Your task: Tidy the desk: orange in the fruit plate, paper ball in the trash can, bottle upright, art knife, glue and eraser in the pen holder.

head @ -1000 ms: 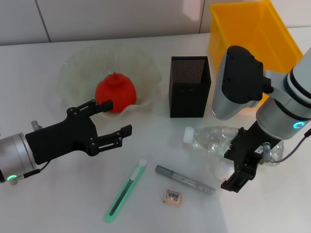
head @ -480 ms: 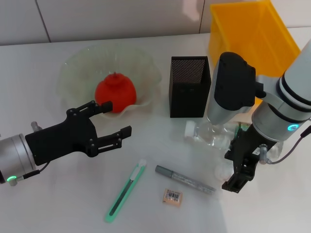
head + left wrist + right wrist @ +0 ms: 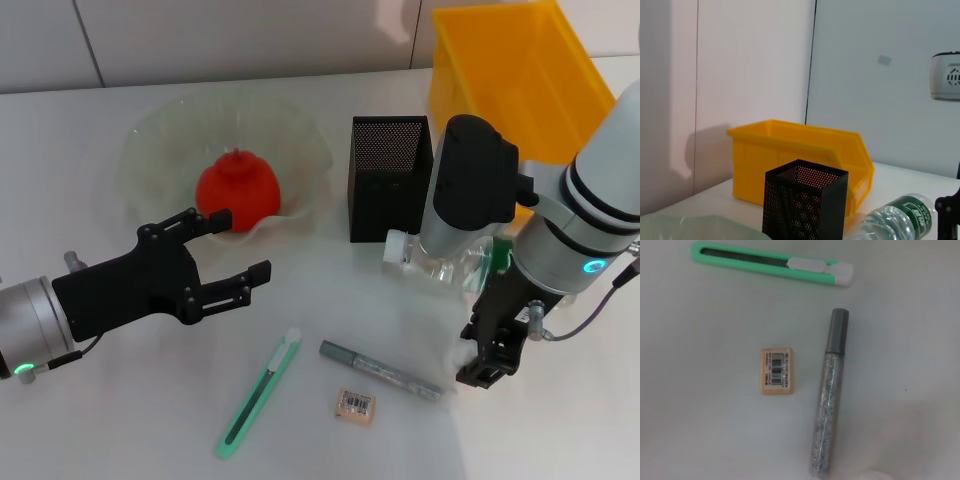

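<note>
The left tool (image 3: 232, 258) hangs over the counter (image 3: 80, 160) near its left edge, its black fingers spread with nothing between them, just in front of the fruit plate (image 3: 150, 140). The orange (image 3: 236, 192) sits inside that plate, toward its front rim. Nearer the front edge the green art knife (image 3: 256, 395) lies on the bare counter, white tip pointing toward the back. Right of it lies the eraser (image 3: 355, 404), barcode sticker up, and just beyond it the grey glue stick (image 3: 380, 370) lies slanted; the three are close together but not touching. Behind them, around the middle of the counter, the pen holder (image 3: 390, 180) stands upright. The bottle (image 3: 440, 268) is tilted just right of the pen holder, white cap toward the left, mostly hidden behind the right arm. The right tool (image 3: 487, 355) points down beside the paper ball (image 3: 462, 352); it is spread; whether it is closing cannot be told. The trash can (image 3: 520, 70) stands at the far right corner.
</note>
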Robot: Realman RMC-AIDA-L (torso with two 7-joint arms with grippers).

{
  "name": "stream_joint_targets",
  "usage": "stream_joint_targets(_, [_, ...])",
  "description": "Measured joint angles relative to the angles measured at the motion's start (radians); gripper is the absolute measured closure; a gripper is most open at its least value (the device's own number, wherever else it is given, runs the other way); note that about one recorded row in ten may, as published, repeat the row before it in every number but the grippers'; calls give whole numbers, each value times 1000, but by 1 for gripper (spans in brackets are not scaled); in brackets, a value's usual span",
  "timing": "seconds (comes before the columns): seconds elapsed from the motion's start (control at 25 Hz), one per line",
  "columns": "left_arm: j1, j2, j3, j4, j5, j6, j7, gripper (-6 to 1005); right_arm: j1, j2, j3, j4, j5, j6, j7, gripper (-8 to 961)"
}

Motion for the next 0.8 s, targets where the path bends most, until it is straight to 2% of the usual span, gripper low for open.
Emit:
stream_joint_targets(0.12, [0, 0, 0, 0, 0, 4, 0, 215, -10, 1, 0, -28, 6, -2, 0, 452])
stream_joint_targets(0.4, [0, 0, 0, 2, 0, 10, 1, 219, -60, 0, 62, -186, 41, -46, 3, 563])
stream_joint_targets(0.68, [5, -1, 0, 5, -3, 18, 1, 223, -85, -4, 373, -391, 92, -79, 2, 627])
stream_joint_targets(0.76, [5, -1, 0, 4, -3, 18, 1, 224, -86, -8, 516, -418, 75, -27, -35, 627])
stream_joint_targets(0.8, [5, -1, 0, 4, -3, 18, 1, 225, -86, -8, 516, -418, 75, -27, -35, 628])
